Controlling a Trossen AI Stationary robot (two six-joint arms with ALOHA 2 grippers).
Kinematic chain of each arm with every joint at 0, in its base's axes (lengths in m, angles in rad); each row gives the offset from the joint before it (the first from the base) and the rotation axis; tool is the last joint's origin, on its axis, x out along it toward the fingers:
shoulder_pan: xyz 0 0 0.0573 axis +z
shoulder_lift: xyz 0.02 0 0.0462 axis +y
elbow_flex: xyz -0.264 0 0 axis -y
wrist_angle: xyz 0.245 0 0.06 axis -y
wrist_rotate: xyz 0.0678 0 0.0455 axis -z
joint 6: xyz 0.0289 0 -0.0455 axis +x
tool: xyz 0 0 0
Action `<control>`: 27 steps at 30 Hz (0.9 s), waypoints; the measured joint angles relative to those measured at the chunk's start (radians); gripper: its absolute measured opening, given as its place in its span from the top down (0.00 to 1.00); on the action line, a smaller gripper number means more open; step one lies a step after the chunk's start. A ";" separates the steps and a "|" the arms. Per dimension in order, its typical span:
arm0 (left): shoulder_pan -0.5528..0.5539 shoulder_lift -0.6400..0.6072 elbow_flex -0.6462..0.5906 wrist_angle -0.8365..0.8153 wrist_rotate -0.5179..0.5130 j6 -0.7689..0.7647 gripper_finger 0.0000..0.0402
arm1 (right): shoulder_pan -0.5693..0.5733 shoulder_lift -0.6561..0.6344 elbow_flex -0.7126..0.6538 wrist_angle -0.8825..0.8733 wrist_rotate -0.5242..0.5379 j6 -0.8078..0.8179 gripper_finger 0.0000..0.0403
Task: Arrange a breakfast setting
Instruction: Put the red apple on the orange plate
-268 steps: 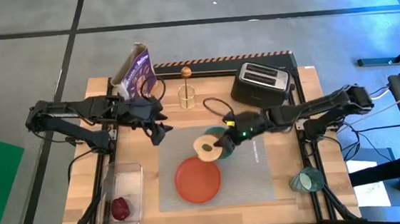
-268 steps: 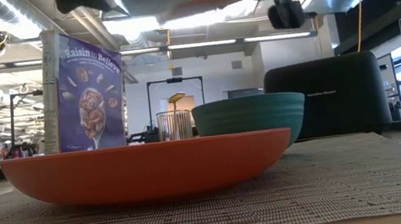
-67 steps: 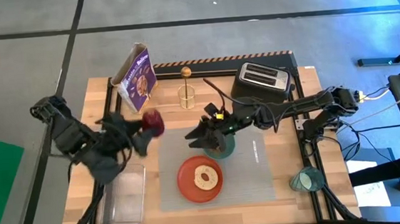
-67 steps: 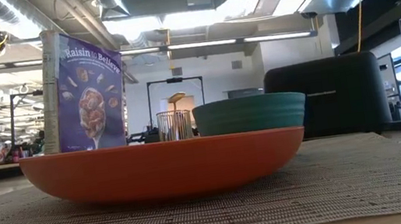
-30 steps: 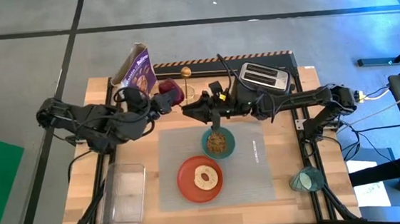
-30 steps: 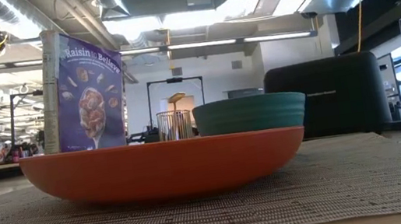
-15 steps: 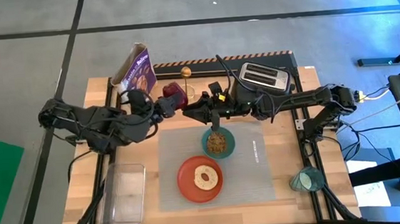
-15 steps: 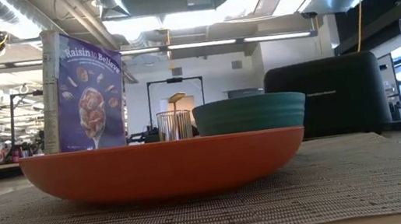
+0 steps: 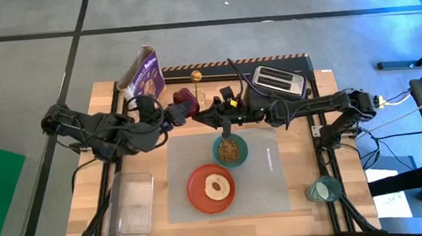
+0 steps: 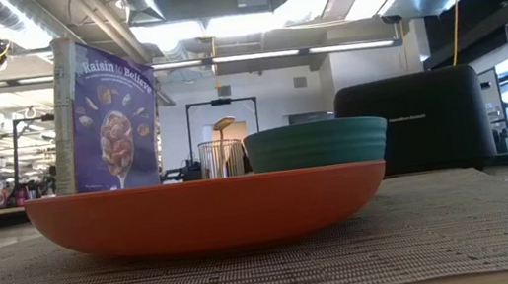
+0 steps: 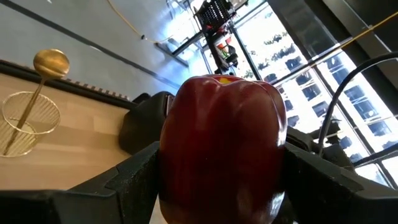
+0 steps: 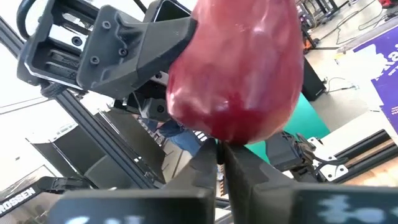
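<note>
Two arms are met above the wooden worktop (image 9: 307,193) in an open workshop. "Raisin" is read on the purple cereal box (image 10: 109,115). The dark red fruit (image 9: 181,99) is clamped in the left gripper (image 9: 175,113), beside the gold spoon (image 9: 195,77). The right gripper (image 9: 200,118) is seen just below the fruit with jaws pressed together. The bagel (image 9: 216,186) is seen on the orange plate (image 9: 201,200), near the teal bowl (image 9: 229,150), before the black toaster (image 9: 275,83).

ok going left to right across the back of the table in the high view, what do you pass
cereal box → dark red fruit in the left gripper → gold spoon → right gripper → black toaster
</note>
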 joint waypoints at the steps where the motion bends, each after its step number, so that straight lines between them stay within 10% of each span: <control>1: 0.000 0.001 0.000 -0.002 0.002 0.001 0.28 | 0.000 0.000 0.000 -0.001 0.000 -0.002 0.98; 19: -0.007 -0.004 0.001 0.004 0.053 0.319 0.28 | 0.002 -0.002 -0.001 -0.009 -0.038 0.027 0.99; 27: -0.013 -0.019 0.000 -0.009 0.113 0.259 0.12 | 0.002 -0.013 0.000 -0.026 -0.063 0.044 1.00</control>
